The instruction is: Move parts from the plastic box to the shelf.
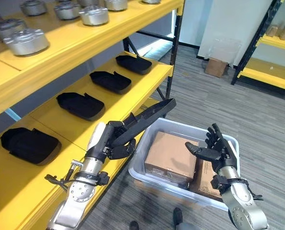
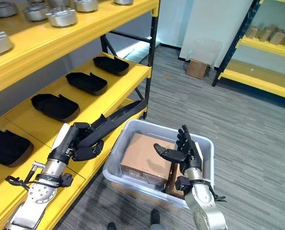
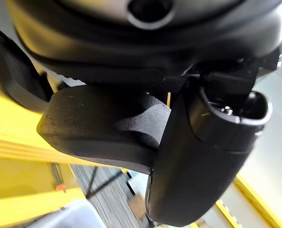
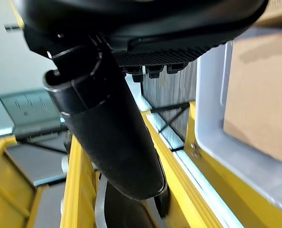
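My left hand [image 1: 114,139] is shut on one end of a long flat black part [image 1: 152,114]. The part slants up and to the right, over the front edge of the yellow shelf [image 1: 147,86] and the far left corner of the clear plastic box [image 1: 137,172]. The left wrist view shows the same black part [image 3: 98,133] pinched under the thumb [image 3: 202,156]. Two brown cardboard cartons [image 1: 170,155] lie in the box. Above the box's right side my right hand [image 1: 218,148] is open, fingers spread and holding nothing.
Several matching black parts [image 1: 80,105] lie in a row on the lower shelf. Round metal castings [image 1: 26,41] stand on the shelf above. A second yellow rack [image 1: 272,57] and a small carton [image 1: 216,67] stand at the back right on grey carpet.
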You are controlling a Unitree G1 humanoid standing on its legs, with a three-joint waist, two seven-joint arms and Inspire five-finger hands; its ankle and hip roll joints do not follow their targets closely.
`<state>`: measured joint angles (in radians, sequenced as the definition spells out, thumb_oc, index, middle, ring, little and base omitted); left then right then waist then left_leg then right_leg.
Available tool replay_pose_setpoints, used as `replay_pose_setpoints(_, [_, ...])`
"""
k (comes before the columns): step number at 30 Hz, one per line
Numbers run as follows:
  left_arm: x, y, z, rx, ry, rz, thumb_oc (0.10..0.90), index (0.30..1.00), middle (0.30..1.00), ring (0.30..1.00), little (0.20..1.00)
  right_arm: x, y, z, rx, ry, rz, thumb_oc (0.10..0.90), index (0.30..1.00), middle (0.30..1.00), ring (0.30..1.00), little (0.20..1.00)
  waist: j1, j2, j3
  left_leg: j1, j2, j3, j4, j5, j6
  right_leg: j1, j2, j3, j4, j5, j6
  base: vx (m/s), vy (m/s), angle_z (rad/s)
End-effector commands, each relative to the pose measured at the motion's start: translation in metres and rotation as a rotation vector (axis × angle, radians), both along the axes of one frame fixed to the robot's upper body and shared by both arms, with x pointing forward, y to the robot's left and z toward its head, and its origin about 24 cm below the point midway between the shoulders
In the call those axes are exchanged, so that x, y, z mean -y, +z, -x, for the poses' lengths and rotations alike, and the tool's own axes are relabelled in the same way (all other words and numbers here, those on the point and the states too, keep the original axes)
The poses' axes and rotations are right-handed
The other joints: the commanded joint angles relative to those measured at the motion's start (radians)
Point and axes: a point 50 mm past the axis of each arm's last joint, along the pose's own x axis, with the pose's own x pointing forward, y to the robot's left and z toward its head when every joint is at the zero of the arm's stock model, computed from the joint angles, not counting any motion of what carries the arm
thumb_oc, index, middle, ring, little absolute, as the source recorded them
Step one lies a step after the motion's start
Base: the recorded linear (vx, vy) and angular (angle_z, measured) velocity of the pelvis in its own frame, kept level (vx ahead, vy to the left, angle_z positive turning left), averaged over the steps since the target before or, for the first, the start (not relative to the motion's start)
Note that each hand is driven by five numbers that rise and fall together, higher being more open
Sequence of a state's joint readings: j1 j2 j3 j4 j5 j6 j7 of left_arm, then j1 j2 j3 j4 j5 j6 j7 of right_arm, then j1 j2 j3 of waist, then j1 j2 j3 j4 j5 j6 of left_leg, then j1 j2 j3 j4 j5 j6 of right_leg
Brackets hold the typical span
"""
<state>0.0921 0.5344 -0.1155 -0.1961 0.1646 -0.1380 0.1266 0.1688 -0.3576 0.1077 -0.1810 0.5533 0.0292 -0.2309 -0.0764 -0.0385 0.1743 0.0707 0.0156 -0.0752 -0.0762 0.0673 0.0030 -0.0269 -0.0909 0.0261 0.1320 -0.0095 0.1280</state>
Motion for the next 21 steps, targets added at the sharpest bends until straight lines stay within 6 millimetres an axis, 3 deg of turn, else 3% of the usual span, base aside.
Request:
replay_pose_setpoints(1, [0.003,0.071,-0.006,0.417,-0.034,0.022,0.4,0.3,0.3,0.3,0.3,0.004,0.068,-0.026,0.363,0.006,0.003,0.9,1.0,1.0,1.0,1.0,0.014,0.011,-0.006,-0.013,-0.063,-0.02,-0.011,-0.025,0.049,0.018,0.144,0.04,0.135,0.039,-0.045,-0.07,-0.123,0.97])
replay_pose_setpoints(4, [-0.004,0.069,0.001,0.448,-0.004,0.024,0.4,0.3,0.3,0.3,0.3,0.009,0.071,-0.029,0.385,-0.003,0.022,0.9,1.0,1.0,1.0,1.0,0.031,0.015,0.015,-0.024,-0.099,-0.108,-0.011,0.003,0.043,0.062,0.185,0.091,0.05,0.011,-0.086,-0.07,-0.152,0.65])
replay_pose_setpoints(7, [-0.006,0.071,0.008,0.483,0.015,0.01,0.4,0.3,0.3,0.3,0.3,0.007,0.073,-0.029,0.41,0.005,0.042,0.9,1.0,1.0,1.0,1.0,0.048,0.029,0.034,-0.079,-0.102,-0.11,-0.005,0.041,0.02,0.118,0.187,0.117,-0.021,-0.027,-0.101,-0.08,-0.075,0.51])
replay_pose_setpoints(10, [-0.003,0.073,0.007,0.49,-0.02,-0.006,0.4,0.3,0.3,0.3,0.3,0.012,0.072,-0.024,0.408,-0.034,0.035,0.9,1.0,1.0,1.0,1.0,0.034,0.033,0.048,-0.131,-0.076,0.019,0.035,0.052,-0.008,0.154,0.169,0.091,-0.056,-0.035,-0.1,-0.12,-0.025,0.39])
replay_pose_setpoints(12, [0.001,0.077,0.004,0.5,-0.043,0.002,0.4,0.3,0.3,0.3,0.3,0.018,0.072,-0.019,0.417,-0.061,0.029,0.9,1.0,1.0,1.0,1.0,0.006,0.028,0.047,-0.136,-0.037,0.136,0.078,0.025,-0.026,0.164,0.13,0.031,-0.078,-0.033,-0.093,-0.18,0.056,0.73])
replay_pose_setpoints(15, [0.0,0.079,0.003,0.512,-0.023,0.011,0.4,0.3,0.3,0.3,0.3,0.018,0.074,-0.018,0.431,-0.052,0.05,0.9,1.0,1.0,1.0,1.0,-0.014,0.023,0.037,-0.109,-0.001,0.188,0.106,-0.007,-0.025,0.145,0.089,-0.017,-0.079,-0.018,-0.085,-0.18,0.12,1.29])
replay_pose_setpoints(18, [-0.004,0.08,0.002,0.511,0.018,0.014,0.4,0.3,0.3,0.3,0.3,0.017,0.076,-0.021,0.434,-0.052,0.06,0.9,1.0,1.0,1.0,1.0,-0.031,0.019,0.011,-0.02,0.084,0.257,0.105,-0.039,-0.029,0.114,0.022,-0.102,-0.063,-0.008,-0.077,-0.18,0.185,0.81])
replay_pose_setpoints(21, [-0.005,0.08,0.003,0.516,0.025,0.009,0.4,0.3,0.3,0.3,0.3,0.017,0.079,-0.023,0.44,-0.062,0.064,0.9,1.0,1.0,1.0,1.0,-0.036,0.02,-0.003,0.007,0.173,0.292,0.115,0.013,-0.061,0.107,-0.01,-0.153,-0.054,-0.018,-0.08,-0.13,0.201,0.53])
